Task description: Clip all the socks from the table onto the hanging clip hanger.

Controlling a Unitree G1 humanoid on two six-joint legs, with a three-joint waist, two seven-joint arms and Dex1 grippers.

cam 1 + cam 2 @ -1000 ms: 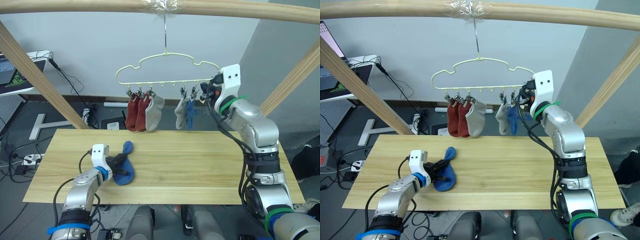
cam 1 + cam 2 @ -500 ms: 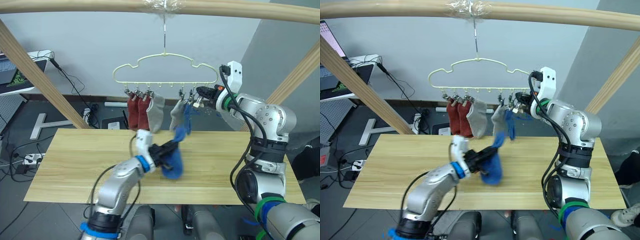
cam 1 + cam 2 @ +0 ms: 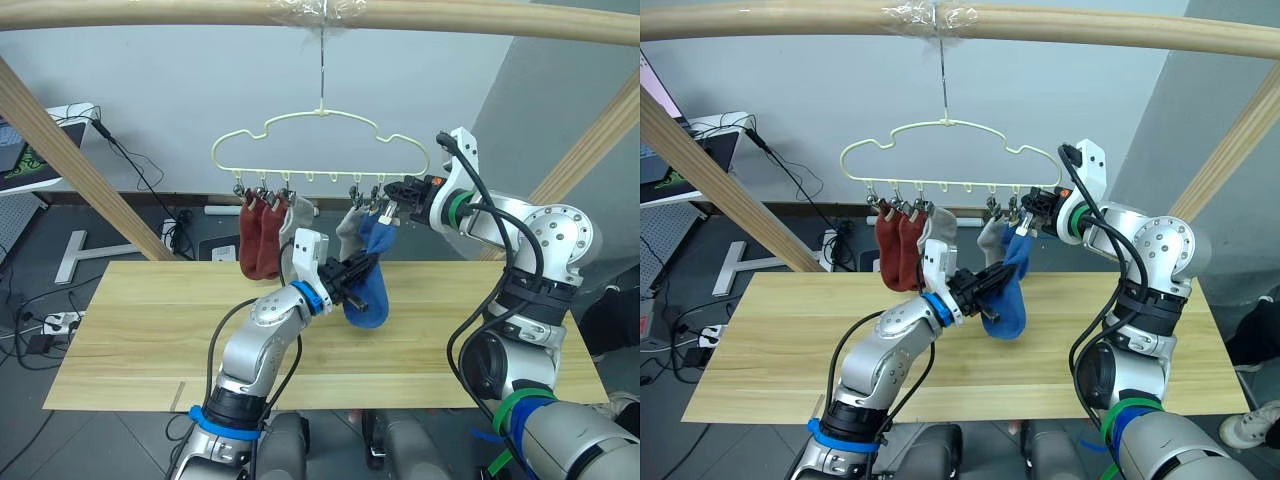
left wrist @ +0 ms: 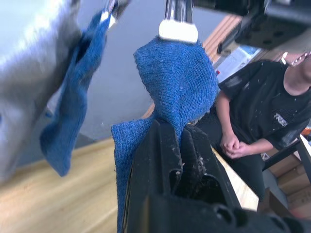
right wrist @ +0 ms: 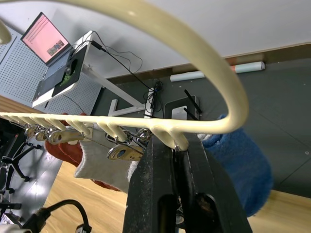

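Table (image 3: 150, 330): pale wood, bare top.
Hanger (image 3: 320, 140): hung by hook from pole (image 3: 150, 12); two red socks (image 3: 255, 235) and grey sock (image 3: 293, 222) clipped left of middle, second grey sock (image 3: 348, 225) and blue sock (image 4: 68, 111) right of middle.
Loose sock (image 3: 368, 290): blue, raised above table to clip (image 4: 178, 24) at hanger's right end.
Left gripper (image 3: 352, 277): closed, pinching loose sock.
Right gripper (image 3: 396, 190): fingers pressed together on that end clip.

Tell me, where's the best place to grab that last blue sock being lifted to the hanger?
Probably near its open cuff, as the left gripper does: the blue ankle sock then hangs foot-down, its top edge free for the silver metal clip. Come from the side.
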